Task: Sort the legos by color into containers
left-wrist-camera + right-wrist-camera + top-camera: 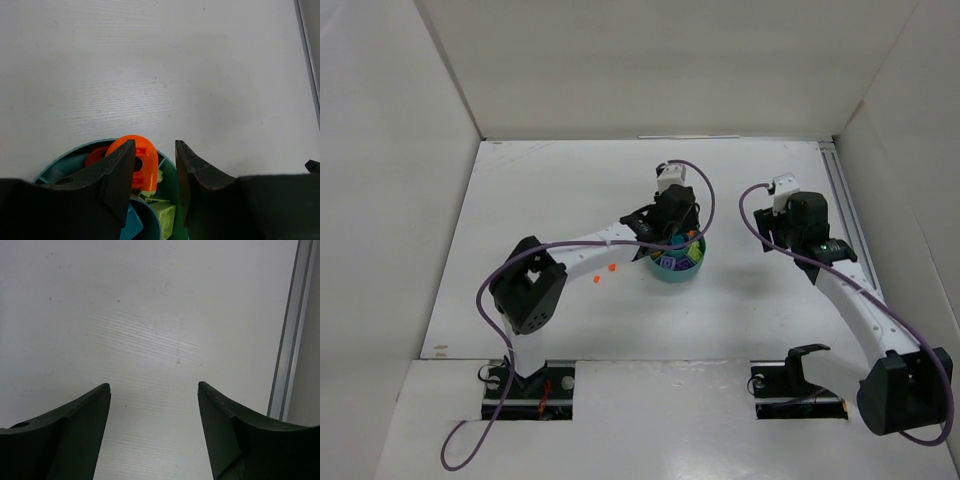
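Left gripper over the far rim of the teal dish, right gripper beside the rail.
Left jaws stand narrowly apart, holding nothing; an orange lego lies just inside the rim, lime bricks beside it. Two loose orange legos lie left of the dish (plenty of table around them). Right jaws gape wide over bare surface.

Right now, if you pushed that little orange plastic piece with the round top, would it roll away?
Probably not far: the orange piece seems to rest in the round teal plastic dish, whose walls should stop it. Its curved top might let it rock. It looks tiny and hard, so likely light and stiff.
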### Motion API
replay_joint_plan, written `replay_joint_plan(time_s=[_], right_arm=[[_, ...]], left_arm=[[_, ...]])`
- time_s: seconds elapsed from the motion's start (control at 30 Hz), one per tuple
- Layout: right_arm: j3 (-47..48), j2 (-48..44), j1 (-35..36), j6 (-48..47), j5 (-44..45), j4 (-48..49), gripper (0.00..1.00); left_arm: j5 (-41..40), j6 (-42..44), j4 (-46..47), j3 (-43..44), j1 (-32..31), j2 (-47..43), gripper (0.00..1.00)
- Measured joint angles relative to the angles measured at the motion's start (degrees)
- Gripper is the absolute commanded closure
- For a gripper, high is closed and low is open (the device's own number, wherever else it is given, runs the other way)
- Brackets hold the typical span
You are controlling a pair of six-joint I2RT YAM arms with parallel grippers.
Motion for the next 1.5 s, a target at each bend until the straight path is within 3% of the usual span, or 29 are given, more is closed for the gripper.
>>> replay_joint_plan(time_s=[0.87,1.37,1.43,1.5], right_arm=[[0.0,0.96,0.0,0.0,0.48,0.09,0.25],[0.0,0.94,0.0,-0.17,0.39,0.63,0.25],[-0.02,0.81,0.0,-0.94,-0.44,1.03,0.25],[-0.13,0.33,0.04,-2.38,-2.67,1.62,0.25]], left_arm=[[-4.07,-1.11,-7.19,2.12,1.01,0.0,0.75],[-0.59,1.68,-7.91,1.84,1.33,-7.41,0.68],[-0.37,1.95,-7.54,1.42,1.33,-9.16,0.64],[-0.35,2.21,-7.41,0.02,1.57,-11.45,0.48]])
